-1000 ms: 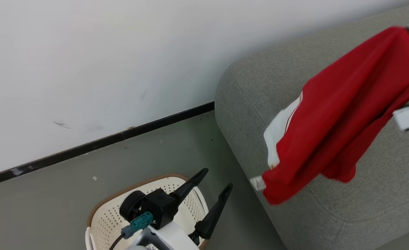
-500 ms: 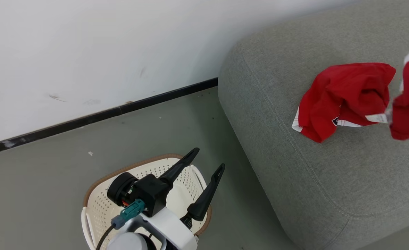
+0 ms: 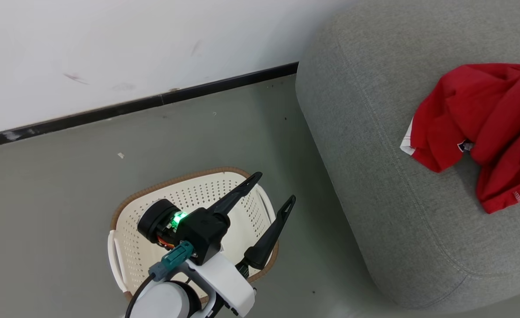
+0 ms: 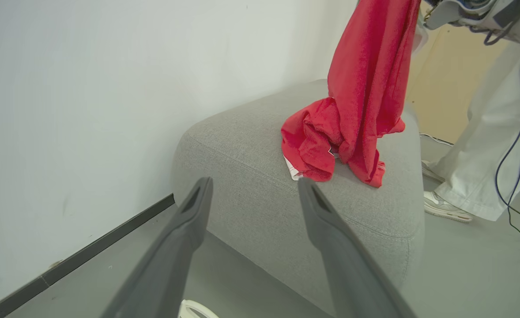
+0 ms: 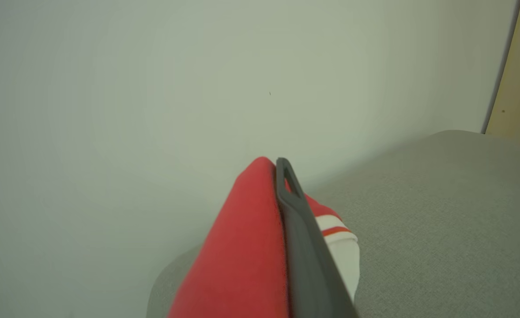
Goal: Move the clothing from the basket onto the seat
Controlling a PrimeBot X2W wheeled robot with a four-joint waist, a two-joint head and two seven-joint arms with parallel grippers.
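Two red garments are on the grey-green seat. One garment lies crumpled, showing a white edge. The other garment hangs from above with its lower end resting on the cushion beside the first. My right gripper is shut on this hanging garment, and the red fabric covers one finger. In the left wrist view the hanging garment drapes down over the crumpled one. The cream basket stands on the floor left of the seat. My left gripper hovers open above it, and the arm hides part of its inside.
A white wall with a black skirting strip runs behind the basket and the seat. A person's legs in white trousers stand on the seat's far side in the left wrist view, with blue cables hanging there.
The head camera has shifted. The held garment has swung from the seat's near edge to its middle and come down beside the crumpled one. My left gripper stays open over the basket.
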